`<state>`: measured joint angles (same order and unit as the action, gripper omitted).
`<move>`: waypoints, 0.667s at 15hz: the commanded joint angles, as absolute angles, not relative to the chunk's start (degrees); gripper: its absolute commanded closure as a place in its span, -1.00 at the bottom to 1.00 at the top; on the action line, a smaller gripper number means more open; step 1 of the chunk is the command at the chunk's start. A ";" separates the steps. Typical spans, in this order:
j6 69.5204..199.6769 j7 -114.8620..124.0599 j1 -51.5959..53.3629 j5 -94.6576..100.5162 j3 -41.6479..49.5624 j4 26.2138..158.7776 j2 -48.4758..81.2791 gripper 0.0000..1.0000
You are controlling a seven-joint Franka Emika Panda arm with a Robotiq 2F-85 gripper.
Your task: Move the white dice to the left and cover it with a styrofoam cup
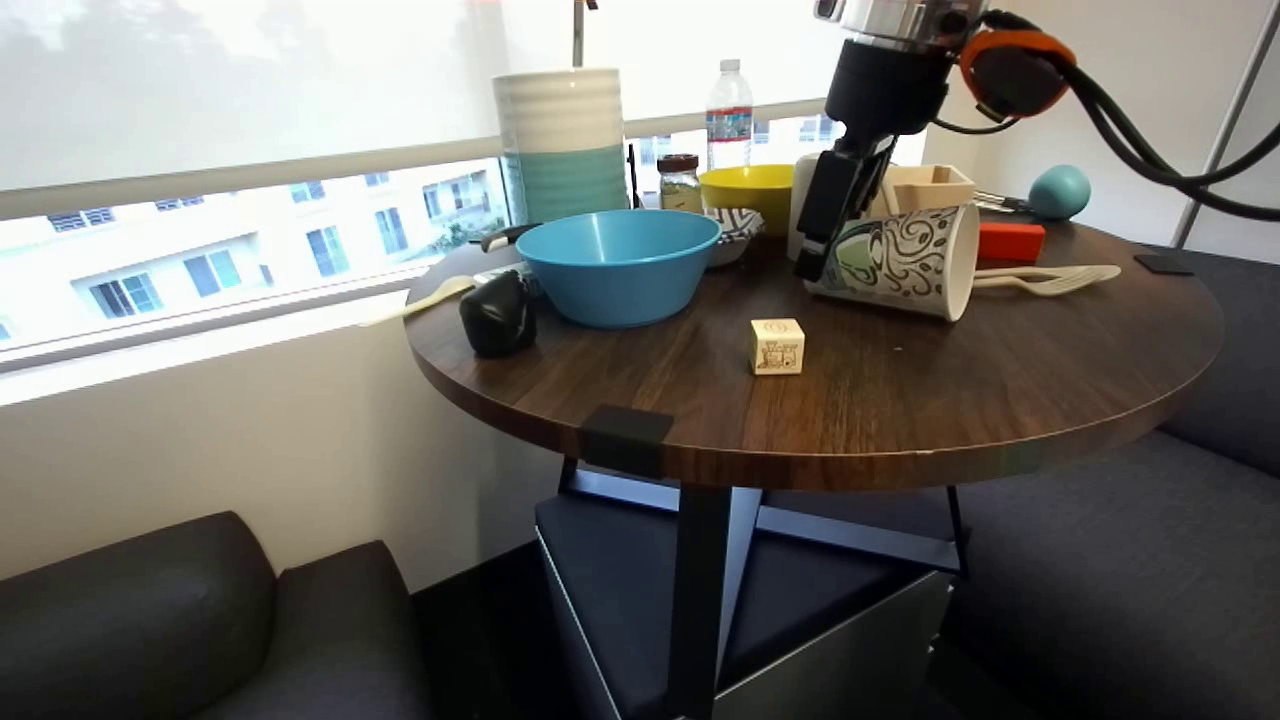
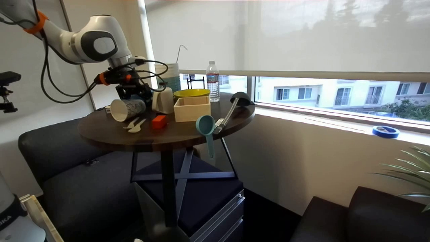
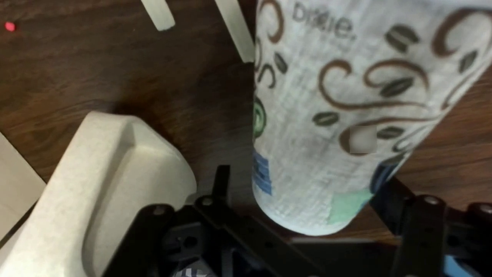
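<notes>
The white cup (image 1: 890,262) is patterned with brown swirls, dark beans and green and blue patches. The cream dice (image 1: 777,348) is printed with a brown train. The canister (image 1: 562,145) is banded in cream over teal. The tabletop (image 1: 900,405) is grained dark brown. A blue bowl (image 1: 617,280), a yellow bowl (image 1: 752,188) and a red block (image 2: 158,122) are seen.

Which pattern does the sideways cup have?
The cup: brown swirls, dark bean shapes, green and blue patches; best in the wrist view.

Round dark wooden table (image 1: 900,405), cream dice (image 1: 777,348), patterned cup (image 1: 905,262) on its side, blue bowl (image 1: 620,285), red block (image 1: 1011,242)
</notes>
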<state>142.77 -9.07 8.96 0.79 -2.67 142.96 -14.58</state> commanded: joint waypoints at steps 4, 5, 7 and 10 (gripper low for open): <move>143.32 -13.60 9.29 -1.88 -2.16 141.92 -14.09 0.19; 143.33 -15.47 9.69 -3.31 -1.61 142.39 -14.82 0.19; 142.97 -19.77 10.64 -6.93 -0.52 143.46 -16.86 0.20; 142.62 -29.07 13.71 -15.66 1.79 144.93 -20.87 0.20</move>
<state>142.80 -20.73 10.27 -7.54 -0.68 142.46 -15.66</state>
